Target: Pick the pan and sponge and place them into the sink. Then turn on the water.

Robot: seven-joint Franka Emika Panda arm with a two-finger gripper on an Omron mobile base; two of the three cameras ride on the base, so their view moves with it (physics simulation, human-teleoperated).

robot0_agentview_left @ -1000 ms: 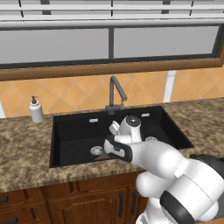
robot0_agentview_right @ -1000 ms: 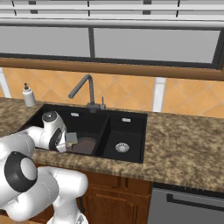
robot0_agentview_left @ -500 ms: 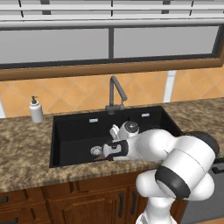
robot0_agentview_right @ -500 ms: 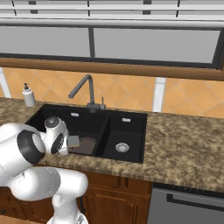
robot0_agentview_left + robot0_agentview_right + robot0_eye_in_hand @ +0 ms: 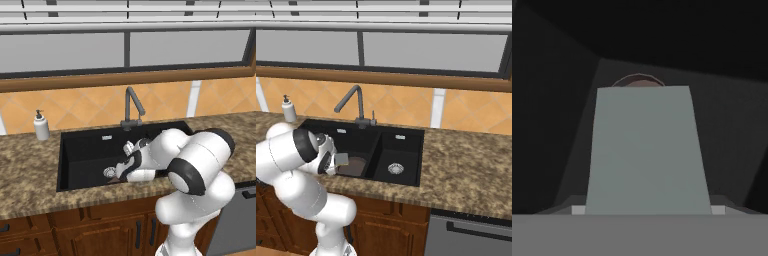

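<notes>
**Sponge in the jaws, directly above the pan in the large basin**

We are holding the small rectangular sponge with the grey-blue top (image 5: pixel 646 150) between the fingers of our two-finger gripper (image 5: pixel 340 160); the jaws are clamped on its two sides, and the block is filling the gap between them. In the hand view its grey-blue face is running straight away from us, so its long axis is lying along the line of the gripper.

Just past the far end of the sponge, the rim of the round shallow dark brown pan (image 5: pixel 638 80) is showing. In the right base view the pan (image 5: pixel 355 165) is lying flat on the floor of the large basin of the black rectangular double-basin sink (image 5: pixel 406 150), just beside and below the hand. So the pan is already in its place, and the sponge is hanging over the same basin, apart from the floor.

We judge that the coming move is to keep working the sponge over the pan. The dark grey angular gooseneck faucet (image 5: pixel 131 105) is standing behind the basin, farther from us, and no water is running from it.
</notes>
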